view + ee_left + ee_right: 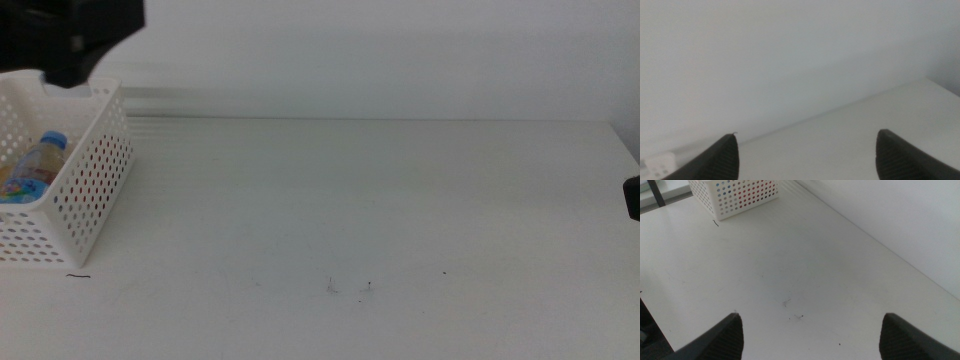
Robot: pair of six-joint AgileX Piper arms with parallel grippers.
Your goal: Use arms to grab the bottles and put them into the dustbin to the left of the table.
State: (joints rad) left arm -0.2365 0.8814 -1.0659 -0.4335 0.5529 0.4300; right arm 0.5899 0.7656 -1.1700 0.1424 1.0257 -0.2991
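Bottle (pixel 38 165), clear plastic with blue cap, lies in white perforated plastic basket (pixel 92 185) at 9 o'clock of white bench (pixel 380 200); left hand (pixel 805 155) released above it, likely post-drop, right hand (pixel 810 335) released, idle at 3 o'clock.

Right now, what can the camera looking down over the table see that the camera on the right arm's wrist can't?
Only the middle view shows inside the white basket, where a blue-capped bottle lies, with the left arm dark above it. Only the right wrist view shows the right gripper, its jaws spread wide over bare table, and colours glimpsed through the basket's holes. Both show the basket, the white table and the tiny dark specks.
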